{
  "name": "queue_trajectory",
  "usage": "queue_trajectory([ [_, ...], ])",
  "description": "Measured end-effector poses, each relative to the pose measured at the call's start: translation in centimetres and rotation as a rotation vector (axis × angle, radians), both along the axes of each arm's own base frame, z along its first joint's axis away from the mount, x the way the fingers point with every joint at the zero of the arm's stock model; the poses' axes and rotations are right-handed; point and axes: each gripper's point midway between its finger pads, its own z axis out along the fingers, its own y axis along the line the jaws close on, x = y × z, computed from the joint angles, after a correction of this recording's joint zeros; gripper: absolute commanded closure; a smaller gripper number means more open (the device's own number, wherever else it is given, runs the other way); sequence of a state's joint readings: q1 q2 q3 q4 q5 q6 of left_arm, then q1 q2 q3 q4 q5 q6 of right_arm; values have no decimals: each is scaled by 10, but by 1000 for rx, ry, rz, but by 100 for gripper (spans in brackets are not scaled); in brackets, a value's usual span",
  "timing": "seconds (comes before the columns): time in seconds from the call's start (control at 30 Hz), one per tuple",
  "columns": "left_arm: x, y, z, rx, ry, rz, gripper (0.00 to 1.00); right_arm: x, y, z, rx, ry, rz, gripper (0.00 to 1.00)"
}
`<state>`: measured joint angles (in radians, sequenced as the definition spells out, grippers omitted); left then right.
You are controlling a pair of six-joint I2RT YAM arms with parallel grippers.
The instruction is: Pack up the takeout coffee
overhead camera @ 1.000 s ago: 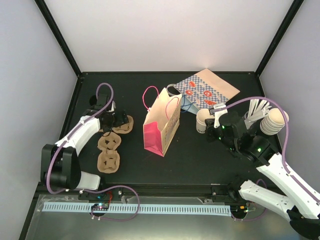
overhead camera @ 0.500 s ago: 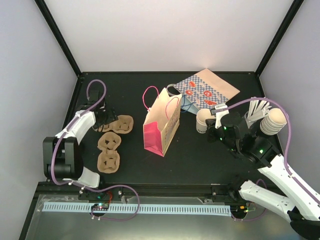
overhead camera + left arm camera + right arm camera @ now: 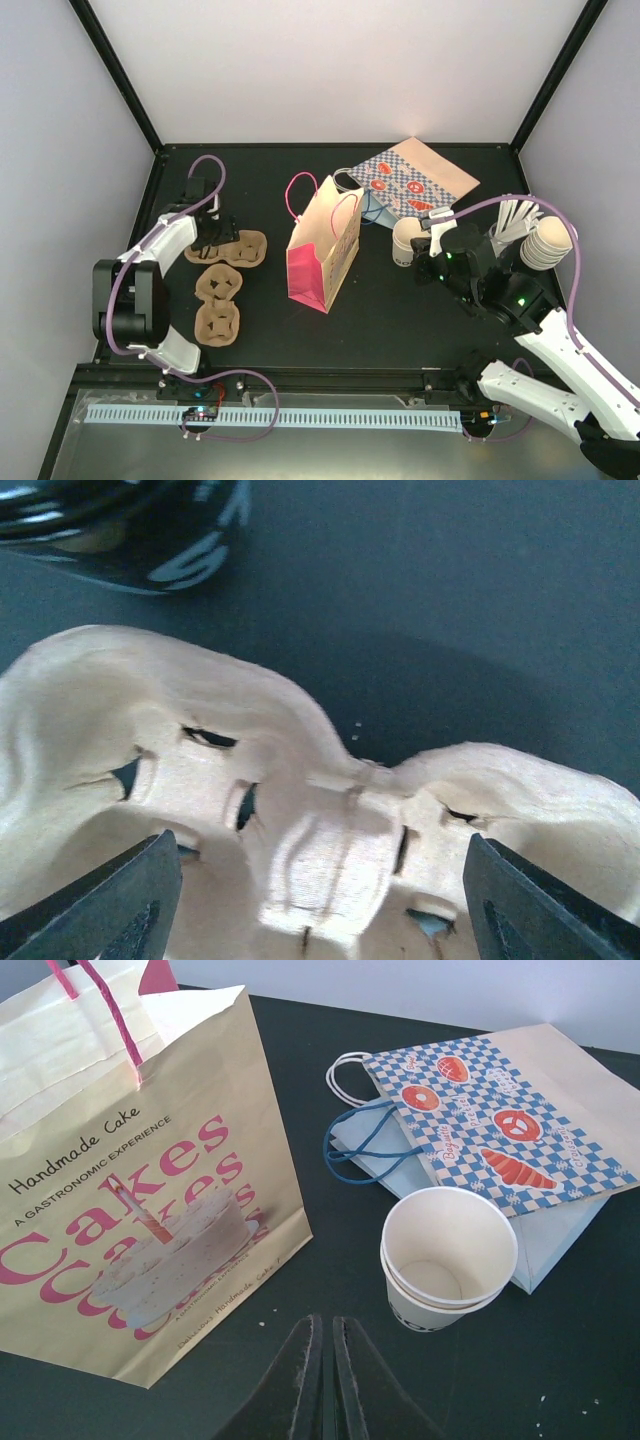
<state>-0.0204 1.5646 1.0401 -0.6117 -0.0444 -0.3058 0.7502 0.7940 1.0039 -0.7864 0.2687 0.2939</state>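
Black surface [image 3: 400, 310] from above: the pink bag [image 3: 323, 245] stands upright near the middle with its mouth open, probably so things can be lowered in from the top. The takeout coffee [image 3: 404, 240] stands upright just to the bag's right, apart from it and outside it. A checked bag [image 3: 415, 180] lies flat behind the cup. The right arm [image 3: 520, 300] reaches in from the right, and the right jaws hover well above the cup, not around it. A stack of cream cups [image 3: 548, 243] stands well clear at the far right. Two pulp carriers lie in an L shape on the left, and the left arm [image 3: 165, 245] has the left jaws lowered over the rearmost carrier [image 3: 240, 248].

Left wrist view: the two dark fingers [image 3: 100, 905] stand wide apart, one on each side of the carrier's [image 3: 320, 820] narrow middle bridge. They seem lined up to pinch it there, where the pulp is slimmest. I cannot tell whether they touch it.

Right wrist view: the fingers [image 3: 300, 1380] are pressed almost together and hold nothing. They point at the gap between the pink bag [image 3: 130, 1210] and the cup [image 3: 447, 1260]. The cup is empty and upright, with its base against a pale blue bag [image 3: 560, 1235] tucked under the checked one [image 3: 500, 1130]. Jaws this narrow would have to spread before taking the cup, so I judge that packing has not begun.
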Motion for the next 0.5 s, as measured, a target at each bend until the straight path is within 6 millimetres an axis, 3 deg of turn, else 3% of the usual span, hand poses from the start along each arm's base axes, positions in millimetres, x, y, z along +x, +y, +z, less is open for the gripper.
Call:
queue_trajectory([
  [0.17,1,-15,-4,-11,8,-63,22,0,0,-1,-2,2,0,92],
  [0.37,0,-17,-29,-9,87,-69,24,0,0,-1,-2,3,0,92],
  [0.5,-4,-24,-28,14,97,-89,23,0,0,-1,-2,3,0,92],
])
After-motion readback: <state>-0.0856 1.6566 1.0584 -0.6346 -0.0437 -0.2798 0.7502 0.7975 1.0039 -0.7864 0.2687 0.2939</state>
